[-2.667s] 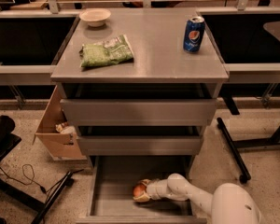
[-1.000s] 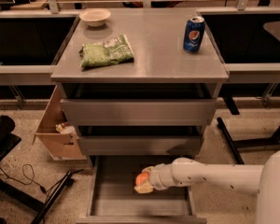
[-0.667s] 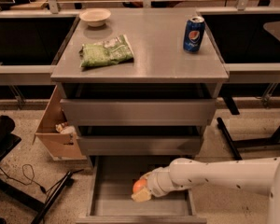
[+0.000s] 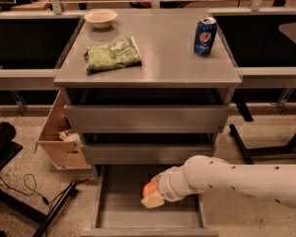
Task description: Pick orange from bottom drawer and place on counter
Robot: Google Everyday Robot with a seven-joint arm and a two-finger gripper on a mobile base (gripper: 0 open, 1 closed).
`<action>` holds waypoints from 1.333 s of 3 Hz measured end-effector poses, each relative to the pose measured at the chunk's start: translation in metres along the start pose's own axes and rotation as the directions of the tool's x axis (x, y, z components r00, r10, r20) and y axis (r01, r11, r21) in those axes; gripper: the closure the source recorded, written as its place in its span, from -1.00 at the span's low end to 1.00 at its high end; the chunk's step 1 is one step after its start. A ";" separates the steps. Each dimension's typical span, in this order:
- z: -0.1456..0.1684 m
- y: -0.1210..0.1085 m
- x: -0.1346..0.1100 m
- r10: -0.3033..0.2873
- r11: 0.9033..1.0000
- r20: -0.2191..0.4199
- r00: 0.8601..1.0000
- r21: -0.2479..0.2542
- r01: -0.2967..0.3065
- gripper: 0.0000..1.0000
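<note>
The orange (image 4: 149,188) is a small round orange fruit held in my gripper (image 4: 153,195) above the floor of the open bottom drawer (image 4: 113,206). The gripper is shut on the orange, and its pale fingers (image 4: 153,201) wrap under the fruit. My white arm (image 4: 237,179) reaches in from the right. The counter (image 4: 158,58) is the flat grey metal top of the cabinet, above the two closed upper drawers.
On the counter lie a green bag (image 4: 112,55), a blue soda can (image 4: 205,35) and a pale cream bowl (image 4: 100,18). An open cardboard box (image 4: 59,137) leans at the cabinet's left. Dark side tables flank the cabinet. Cables (image 4: 27,186) lie on the floor at left.
My gripper with the orange has lifted off the drawer floor and shifted a little forward. My arm now stretches in more level from the right.
</note>
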State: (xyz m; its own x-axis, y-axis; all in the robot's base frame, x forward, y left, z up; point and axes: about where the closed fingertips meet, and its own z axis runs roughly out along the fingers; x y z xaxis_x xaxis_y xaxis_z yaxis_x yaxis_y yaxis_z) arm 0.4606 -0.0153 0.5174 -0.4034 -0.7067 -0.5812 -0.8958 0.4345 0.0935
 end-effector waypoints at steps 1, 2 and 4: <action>0.000 0.000 0.000 0.000 1.000 0.000 1.000 0.001 0.000 1.00; -0.022 -0.009 -0.008 0.001 1.000 -0.021 1.000 0.012 0.000 1.00; -0.159 -0.064 -0.062 0.108 0.985 -0.057 0.992 0.137 -0.100 1.00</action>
State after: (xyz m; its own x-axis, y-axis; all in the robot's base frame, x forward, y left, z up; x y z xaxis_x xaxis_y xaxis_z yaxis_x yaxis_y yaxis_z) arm 0.5139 -0.0880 0.6761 -0.5082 -0.6863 -0.5203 -0.8170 0.5753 0.0391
